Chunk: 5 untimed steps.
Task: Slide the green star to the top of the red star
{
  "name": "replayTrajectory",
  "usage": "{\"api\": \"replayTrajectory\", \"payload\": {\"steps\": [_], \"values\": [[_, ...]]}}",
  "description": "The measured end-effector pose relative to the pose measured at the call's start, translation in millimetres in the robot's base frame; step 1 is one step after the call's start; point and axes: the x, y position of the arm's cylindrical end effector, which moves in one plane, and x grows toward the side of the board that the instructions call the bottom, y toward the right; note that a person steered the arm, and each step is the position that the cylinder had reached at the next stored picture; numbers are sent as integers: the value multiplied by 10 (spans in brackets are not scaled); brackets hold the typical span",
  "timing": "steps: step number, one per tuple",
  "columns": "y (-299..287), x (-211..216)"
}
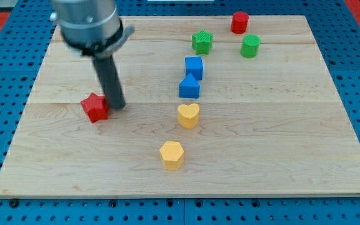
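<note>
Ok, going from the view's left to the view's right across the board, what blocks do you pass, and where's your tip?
Red star, with my tip touching its right side → yellow hexagon → yellow heart → blue triangle → blue cube → green star → red cylinder → green cylinder.

Rod beside the red star
My tip (119, 106) touches the red star (95, 107); the green star (201, 42) sits well apart.
</note>
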Motion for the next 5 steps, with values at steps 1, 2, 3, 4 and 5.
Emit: {"api": "replayTrajectory", "payload": {"steps": [1,2,3,4,5], "values": [[223,-858],[467,-1613],[1161,-2185],[1657,-1810],[1771,-1175]]}}
